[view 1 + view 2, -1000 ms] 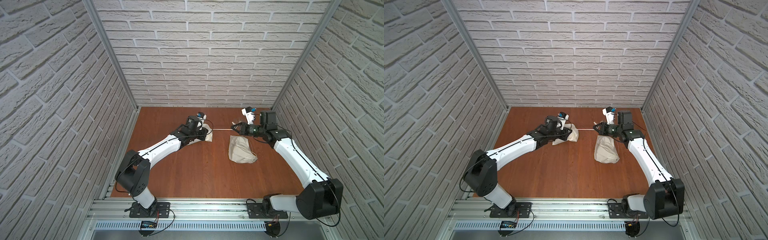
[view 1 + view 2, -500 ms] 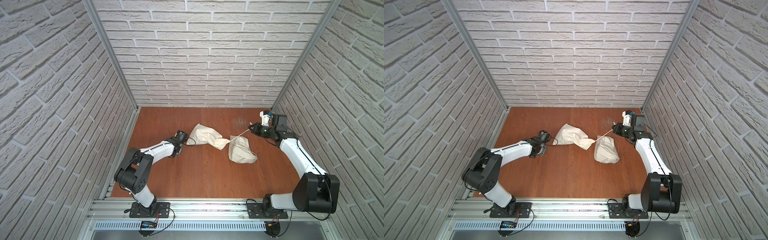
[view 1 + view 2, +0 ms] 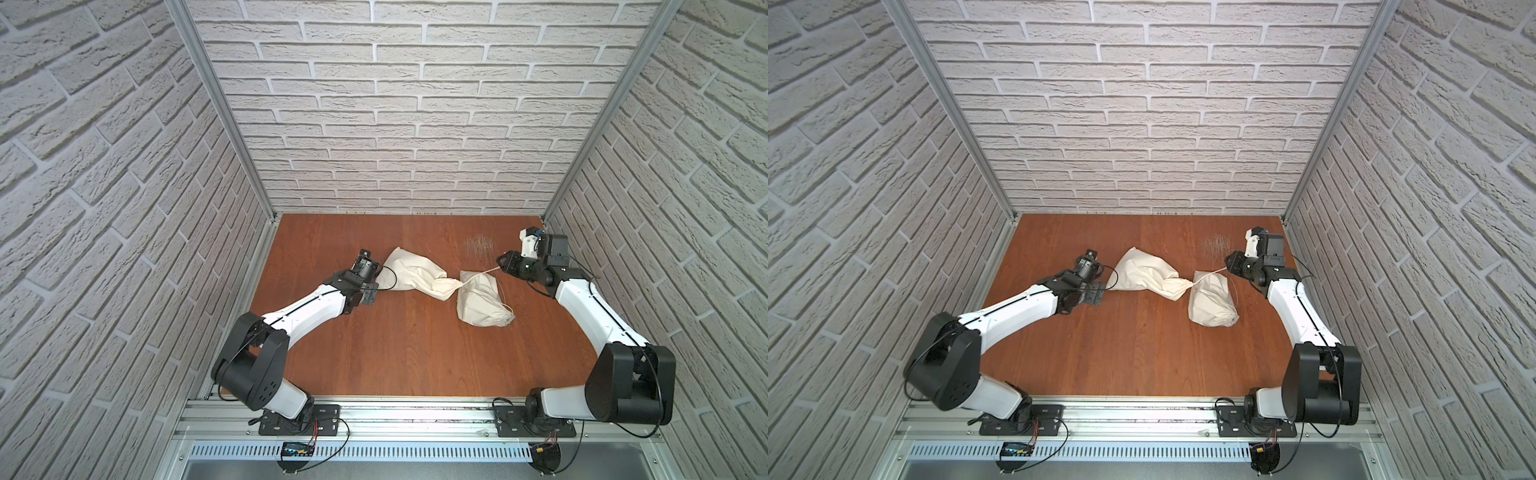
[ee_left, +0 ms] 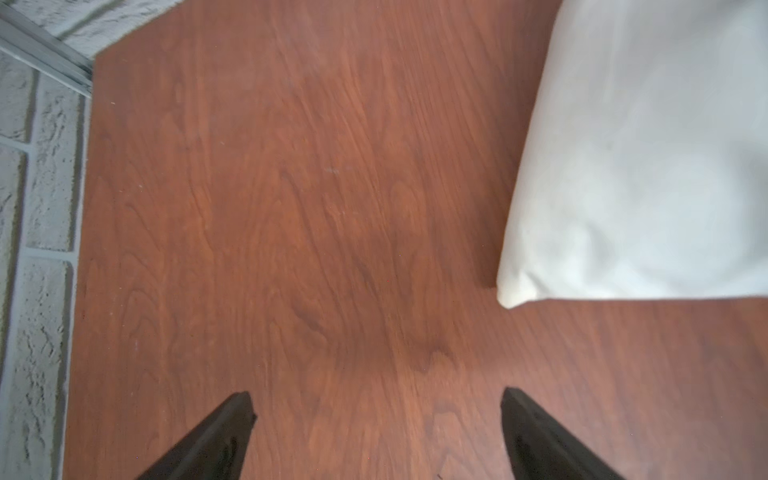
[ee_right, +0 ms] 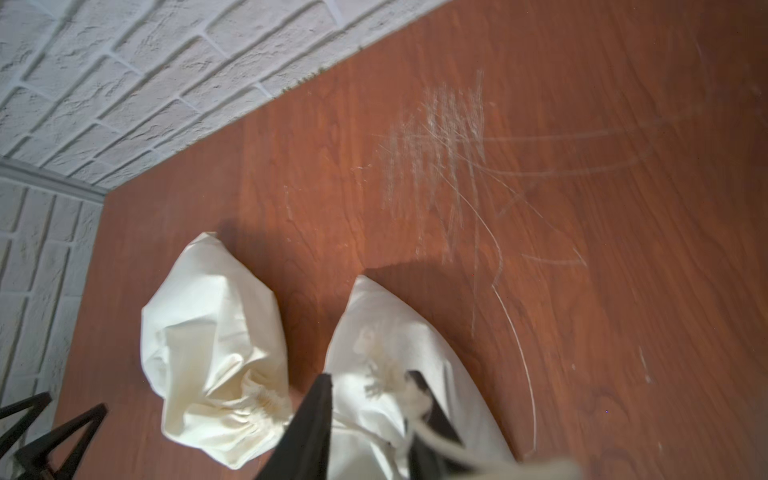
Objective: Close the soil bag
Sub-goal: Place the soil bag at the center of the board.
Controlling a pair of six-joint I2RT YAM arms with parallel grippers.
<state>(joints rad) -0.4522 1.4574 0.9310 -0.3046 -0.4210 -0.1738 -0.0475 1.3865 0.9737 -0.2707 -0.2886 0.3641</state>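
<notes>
Cream soil bag (image 3: 411,272); red-brown woodgrain table (image 3: 395,353)

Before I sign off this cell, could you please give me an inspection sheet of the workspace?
Surface: wooden table, scratch marks near right claw.
Job's things: left bag and right bag, cream cloth, necks cinched; drawstring runs to right claw.
Clutter: nothing seen.
Claws: left claw open over bare table; right claw parted, drawstring between its jaws.
Cables: black cable loops at left wrist.
Surroundings: white brick-pattern walls, metal frame.
</notes>
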